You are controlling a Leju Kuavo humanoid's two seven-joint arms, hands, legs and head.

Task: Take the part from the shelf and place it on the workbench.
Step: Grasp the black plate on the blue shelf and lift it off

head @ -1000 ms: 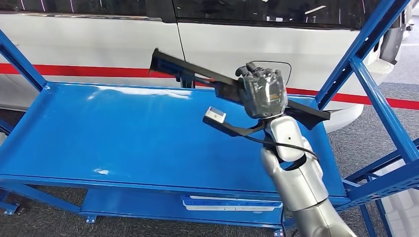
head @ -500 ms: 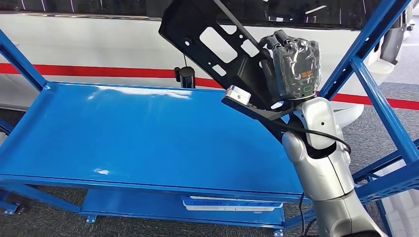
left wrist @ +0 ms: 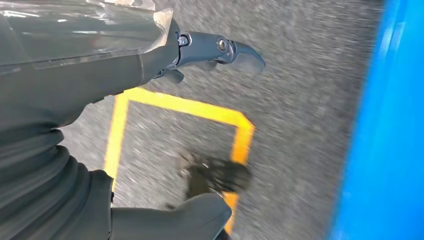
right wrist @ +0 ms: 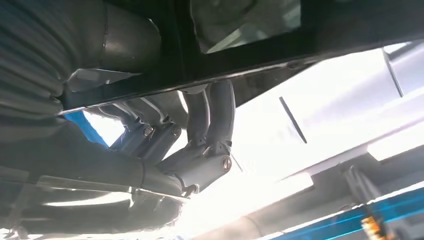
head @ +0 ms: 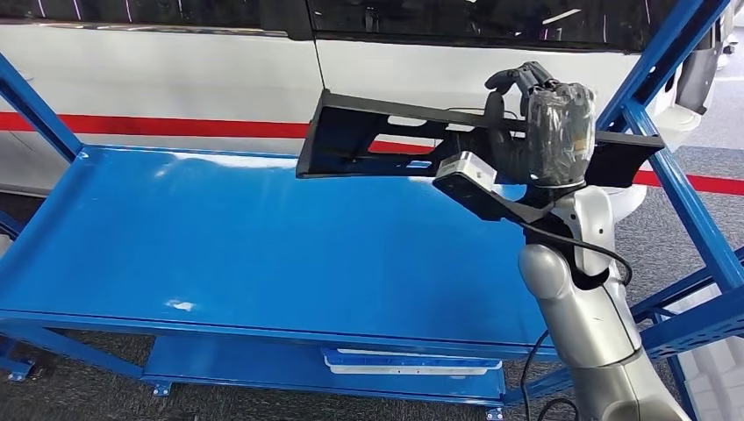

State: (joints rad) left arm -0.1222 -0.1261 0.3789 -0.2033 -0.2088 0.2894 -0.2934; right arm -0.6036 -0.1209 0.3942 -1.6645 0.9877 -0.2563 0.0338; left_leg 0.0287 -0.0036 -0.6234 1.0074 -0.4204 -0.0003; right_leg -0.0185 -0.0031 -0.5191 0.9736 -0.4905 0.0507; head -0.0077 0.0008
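While a white car with a red stripe sits behind it, the big blue shelf has a smooth, shiny top, and blue metal posts stand close to the robot's right arm on that side. Grey carpet covers the floor under the frame. Below the top board, a lower board holds a flat blue and white piece. The right hand is wrapped in clear plastic and its dark fingers curl over the edge of the part, holding it up in the air above the far right side of the shelf, not touching it. The part is a long, flat, black bracket with holes cut through it, and it lies nearly level, with one end almost reaching the blue post. From the right wrist, the fingers hook around a dark bar of the part. The left hand hangs by the blue shelf over rough grey floor with yellow tape, its fingers apart and holding nothing. Half a second ago the part was tipped up steeply with its far end high; now it is swung down flat, and the hand has moved a bit to the right.
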